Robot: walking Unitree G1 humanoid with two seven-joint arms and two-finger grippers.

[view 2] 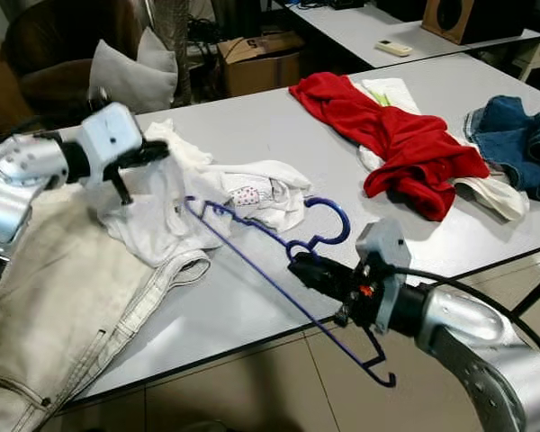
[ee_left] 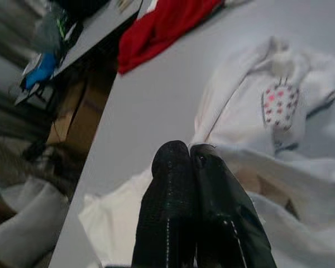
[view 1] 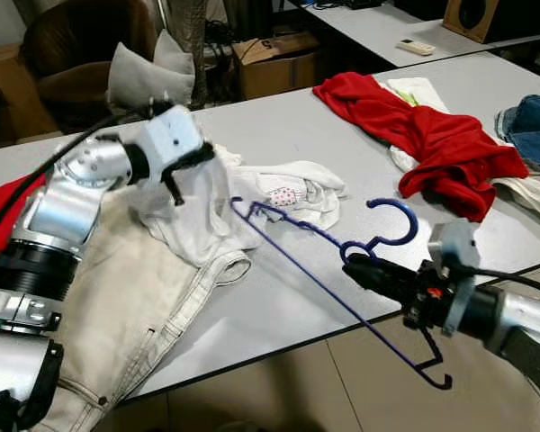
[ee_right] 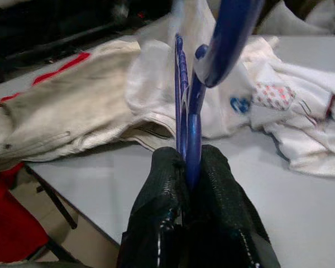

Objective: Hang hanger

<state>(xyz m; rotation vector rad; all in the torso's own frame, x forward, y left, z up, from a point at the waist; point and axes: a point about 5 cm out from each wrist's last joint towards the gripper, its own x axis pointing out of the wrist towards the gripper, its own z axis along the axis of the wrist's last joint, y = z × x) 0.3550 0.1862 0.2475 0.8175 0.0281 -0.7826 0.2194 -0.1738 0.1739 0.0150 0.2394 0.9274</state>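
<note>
Right gripper (view 1: 360, 267) clenched on blue hanger (view 1: 328, 241) at the table's near edge.
Left gripper (view 1: 198, 162), fingers pressed together, pinches white shirt (view 1: 193, 220); bare grey table (view 1: 279, 135) beyond.

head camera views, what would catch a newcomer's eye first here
The blue hanger stands out first: the right gripper clamps it near the hook at the table's front edge, one end in front of the white shirt. The left gripper pinches that shirt up off the grey table. A bright red garment sprawls farther back on the right.
</note>
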